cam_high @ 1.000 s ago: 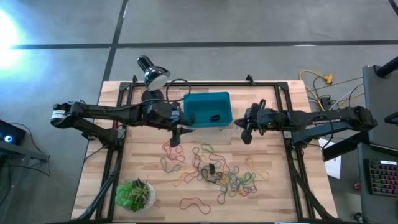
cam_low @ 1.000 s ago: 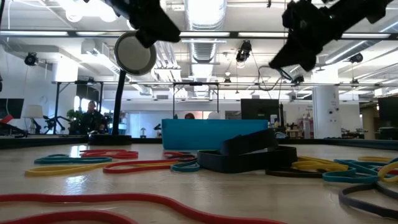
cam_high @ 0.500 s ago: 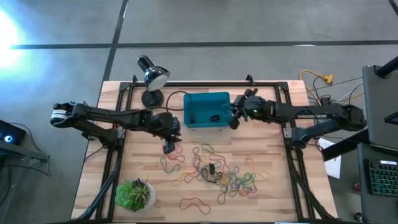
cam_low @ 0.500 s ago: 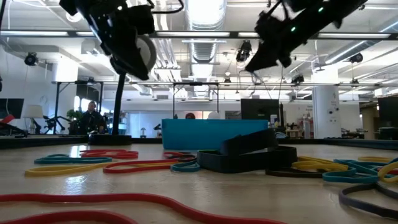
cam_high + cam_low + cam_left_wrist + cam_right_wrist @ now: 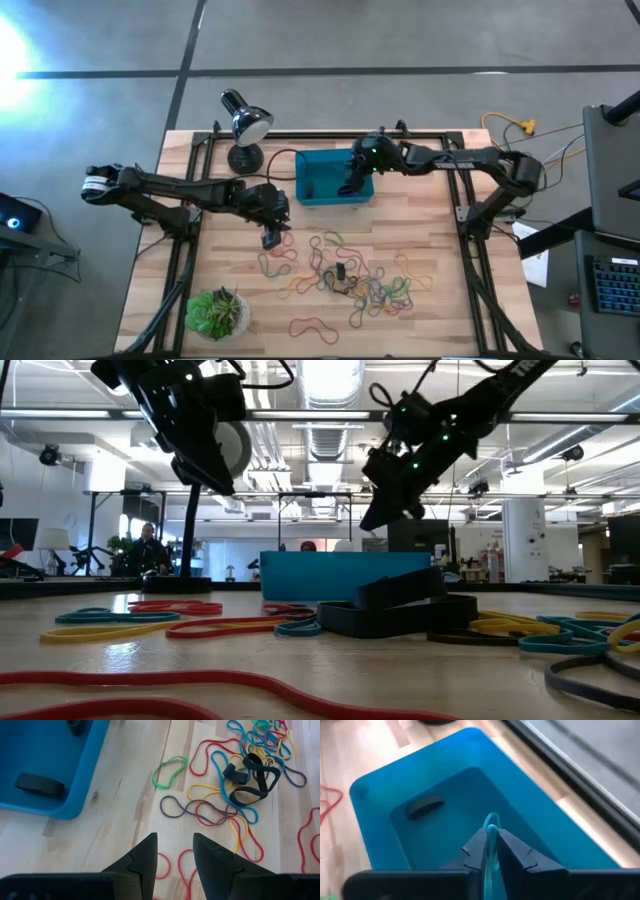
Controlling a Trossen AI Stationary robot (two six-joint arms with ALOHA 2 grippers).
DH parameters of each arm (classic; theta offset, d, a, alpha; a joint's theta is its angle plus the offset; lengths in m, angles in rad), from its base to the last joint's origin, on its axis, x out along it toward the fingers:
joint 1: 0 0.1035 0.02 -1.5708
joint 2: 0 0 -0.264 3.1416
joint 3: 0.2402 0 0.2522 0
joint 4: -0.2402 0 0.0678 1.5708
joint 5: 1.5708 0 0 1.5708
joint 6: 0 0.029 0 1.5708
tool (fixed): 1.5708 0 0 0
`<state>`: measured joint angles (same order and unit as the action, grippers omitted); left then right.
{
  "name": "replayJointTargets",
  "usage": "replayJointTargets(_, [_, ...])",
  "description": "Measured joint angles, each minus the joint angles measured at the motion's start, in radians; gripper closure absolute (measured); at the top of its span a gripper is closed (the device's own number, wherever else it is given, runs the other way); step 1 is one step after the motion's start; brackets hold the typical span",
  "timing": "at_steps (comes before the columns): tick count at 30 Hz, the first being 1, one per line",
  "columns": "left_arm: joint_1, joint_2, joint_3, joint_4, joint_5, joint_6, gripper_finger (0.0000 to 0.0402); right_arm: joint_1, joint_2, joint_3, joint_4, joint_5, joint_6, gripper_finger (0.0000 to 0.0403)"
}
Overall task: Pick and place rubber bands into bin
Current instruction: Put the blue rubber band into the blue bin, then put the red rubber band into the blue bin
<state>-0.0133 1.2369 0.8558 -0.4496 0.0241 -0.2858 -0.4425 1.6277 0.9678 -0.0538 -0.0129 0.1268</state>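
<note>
We see the wooden table [image 5: 430, 215] carrying the teal bin [image 5: 318, 178] near its far edge, a black band [image 5: 424, 806] lying inside it. The rubber bands [image 5: 350, 278] lie scattered in a loose tangle on the near half of the table. The left gripper [image 5: 272, 238] hangs over the wood beside the bin's near corner, fingers parted and empty. The right gripper [image 5: 347, 186] hovers over the bin, its fingers [image 5: 476, 847] pinching a light-blue band [image 5: 491, 834].
</note>
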Motion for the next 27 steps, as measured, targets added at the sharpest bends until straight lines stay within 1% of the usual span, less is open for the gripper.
replayJointTargets(3, [-0.001,0.000,0.000,0.000,-0.001,-0.018,0.0292,-0.010,0.043,0.055,-0.051,-0.023,-0.004,0.0332])
replayJointTargets(6, [-0.004,0.000,0.000,-0.012,0.000,-0.018,0.0292,-0.011,0.059,0.108,-0.094,-0.051,-0.050,0.0298])
replayJointTargets(10, [-0.011,0.000,-0.006,-0.064,0.020,0.050,0.0292,-0.005,0.041,0.150,-0.134,-0.200,-0.157,0.0267])
replayJointTargets(12, [-0.015,0.000,-0.018,-0.111,0.024,0.073,0.0292,0.000,0.017,0.165,-0.168,-0.232,-0.187,0.0258])
replayJointTargets(17, [-0.014,0.002,-0.092,-0.141,0.023,0.110,0.0292,0.015,-0.067,0.172,-0.257,-0.238,-0.228,0.0250])
replayJointTargets(20, [-0.014,0.006,-0.146,-0.118,0.021,0.111,0.0292,0.032,-0.134,0.155,-0.307,-0.256,-0.231,0.0253])
replayJointTargets(23, [-0.014,0.012,-0.196,-0.096,0.000,0.109,0.0292,0.059,-0.211,0.120,-0.329,-0.259,-0.212,0.0258])
replayJointTargets(27, [-0.014,0.013,-0.238,-0.061,0.000,0.101,0.0292,0.103,-0.321,0.067,-0.335,-0.258,-0.167,0.0264])
